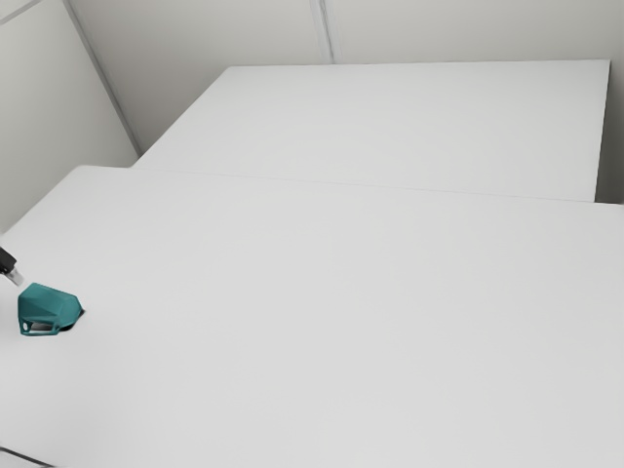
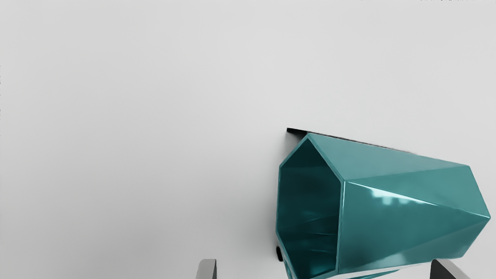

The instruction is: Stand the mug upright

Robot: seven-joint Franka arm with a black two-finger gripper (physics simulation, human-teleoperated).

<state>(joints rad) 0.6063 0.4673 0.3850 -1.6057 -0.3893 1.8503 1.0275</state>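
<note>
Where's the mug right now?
In the exterior view, the mug lies on its side on the table, near the left edge, just below the open gripper.

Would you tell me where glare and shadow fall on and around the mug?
Wrist view: a whitish highlight on the mug's outer side, its inside dark, a thin black shadow along one side on the table; exterior view: small dark shadows hugging the mug, the tabletop pale and fairly even.

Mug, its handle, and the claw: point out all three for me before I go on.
Mug (image 2: 399, 221): wrist view, on the outer side wall of its body.
Handle (image 1: 40, 333): exterior view, on the outer bar of its loop.
Claw (image 2: 326, 268): wrist view, midway between its parted fingertips.
</note>
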